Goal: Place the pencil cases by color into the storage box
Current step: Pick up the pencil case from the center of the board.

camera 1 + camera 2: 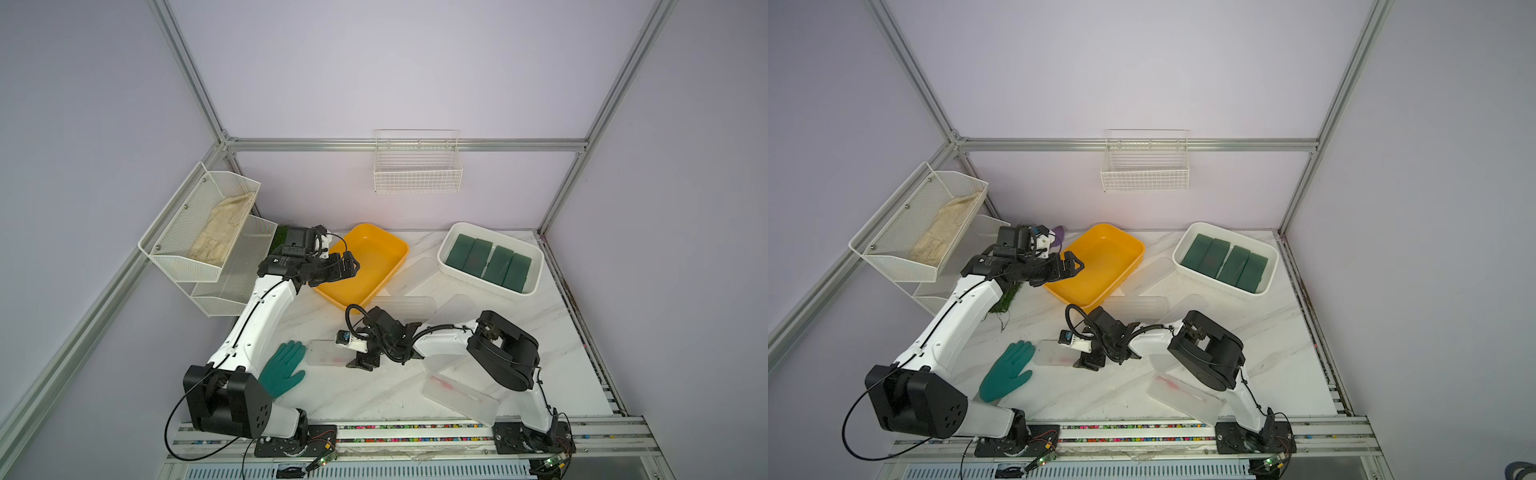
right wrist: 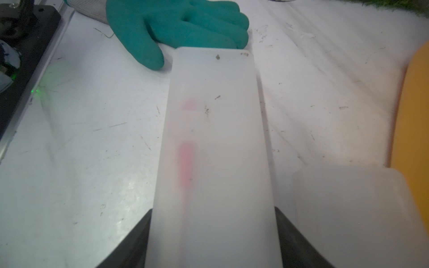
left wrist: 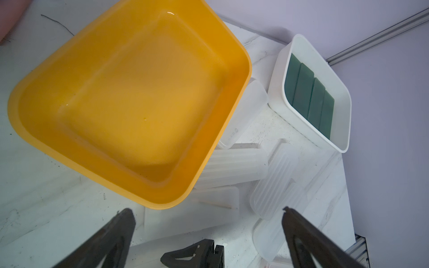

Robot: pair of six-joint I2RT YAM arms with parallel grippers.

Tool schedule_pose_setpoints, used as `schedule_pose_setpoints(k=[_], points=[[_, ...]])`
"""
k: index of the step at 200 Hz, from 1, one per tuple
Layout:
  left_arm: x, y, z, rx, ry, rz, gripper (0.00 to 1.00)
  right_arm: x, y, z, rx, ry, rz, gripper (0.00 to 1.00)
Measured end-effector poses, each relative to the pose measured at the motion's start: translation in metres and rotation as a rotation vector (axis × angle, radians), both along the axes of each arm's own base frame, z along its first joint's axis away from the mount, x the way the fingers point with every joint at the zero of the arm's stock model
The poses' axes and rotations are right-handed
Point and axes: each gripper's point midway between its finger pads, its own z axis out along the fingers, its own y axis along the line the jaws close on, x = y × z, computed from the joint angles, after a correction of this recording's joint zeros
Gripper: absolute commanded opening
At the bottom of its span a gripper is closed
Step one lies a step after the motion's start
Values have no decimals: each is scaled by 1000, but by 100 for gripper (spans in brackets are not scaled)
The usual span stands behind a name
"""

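Squeezing one end of a clear case (image 2: pixel 216 139), the right gripper (image 2: pixel 213 232) is holding it tight from both sides. The case is lying flat on the table (image 2: pixel 92 162), and its far end is sitting right by the glove (image 2: pixel 176 23). More clear cases (image 1: pixel 459 395) are lying around on the table, some near the yellow tub (image 1: pixel 399 245). The left gripper (image 1: pixel 349 268) is hanging wide open over the tub's edge. Four green cases (image 1: pixel 488 264) are sitting side by side in the white box (image 1: pixel 536 274).
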Motion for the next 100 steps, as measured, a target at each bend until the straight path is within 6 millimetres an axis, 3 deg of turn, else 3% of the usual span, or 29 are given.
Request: schedule_pose_setpoints(k=[46,100], points=[[-2,-1,15,-16,-49,2,100,0,-3,43,80,-8,-32,56],[-1,-6,23,-63,-51,2,100,15,-25,72,132,23,-109,57]])
